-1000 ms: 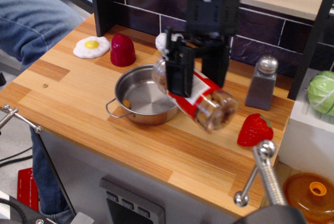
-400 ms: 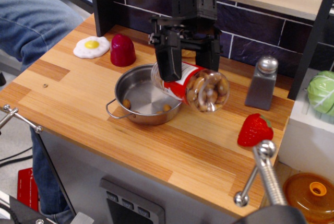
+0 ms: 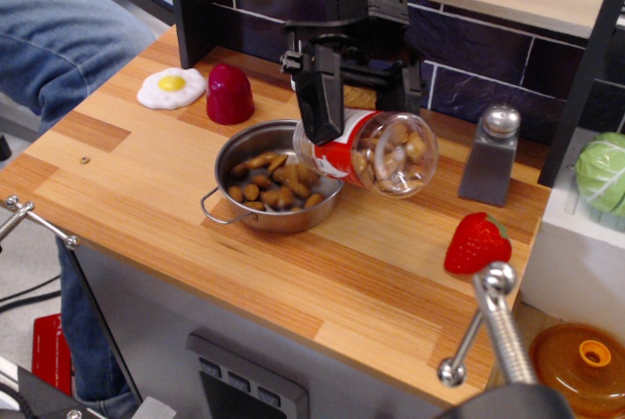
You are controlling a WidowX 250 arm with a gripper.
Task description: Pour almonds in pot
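My black gripper [image 3: 359,106] is shut on a clear jar [image 3: 376,153] with a red-and-white label. The jar is tipped on its side, its mouth low over the right rim of the pot [image 3: 234,159], its base pointing right and toward the camera. Brown almonds [image 3: 395,155] still show through the jar's base. The pot is a shallow shiny steel pan with a wire loop handle at its front left. Several almonds [image 3: 275,185] lie spread across its bottom.
A fried-egg toy [image 3: 171,87] and a dark red dome [image 3: 229,94] sit behind the pot at left. A grey shaker [image 3: 489,153] and a red strawberry [image 3: 477,241] are at right. An orange lidded container [image 3: 582,364] sits below the counter's right edge. A person's leg is at far left.
The jar has rolled and tipped further toward the pot, its base rising. Almonds have spilled out: the pot went from one or two nuts to a spread layer.
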